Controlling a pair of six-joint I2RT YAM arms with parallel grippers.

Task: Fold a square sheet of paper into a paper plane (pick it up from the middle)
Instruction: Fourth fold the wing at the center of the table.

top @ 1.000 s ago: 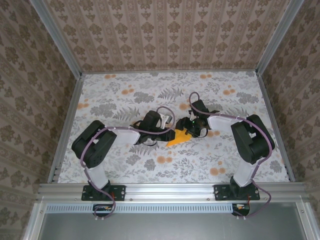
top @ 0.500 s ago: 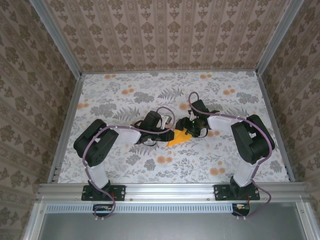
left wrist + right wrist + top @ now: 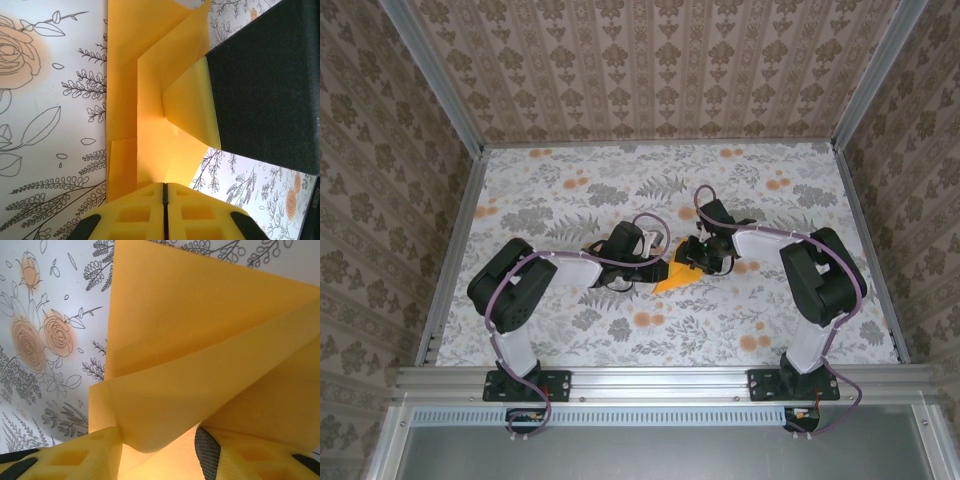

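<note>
The square sheet of paper (image 3: 674, 279) is orange-yellow and lies mid-table on the floral cloth, folded into a pointed wedge with layered flaps (image 3: 150, 100). My left gripper (image 3: 658, 268) comes in from the left and is shut on the sheet's near edge (image 3: 165, 186), its yellow fingers pressed together. From the right, my right gripper (image 3: 692, 258) stands over the sheet. Its jaws are apart (image 3: 157, 440) and a raised, curved fold of the paper (image 3: 200, 350) hangs between them. That fold brushes the left finger (image 3: 95, 452), and the ribbed pad (image 3: 207, 452) of the other finger meets it at the tip.
The table is covered by a floral cloth (image 3: 560, 200) and fenced by aluminium rails (image 3: 455, 250) and patterned walls. The black body of the right gripper (image 3: 265, 85) looms close beside the left fingers. Both arms' elbows (image 3: 510, 285) (image 3: 825, 275) sit near the front edge.
The right gripper has shifted slightly left over the paper and its jaws have narrowed around the raised fold. The left gripper keeps its pinch and has barely moved.
</note>
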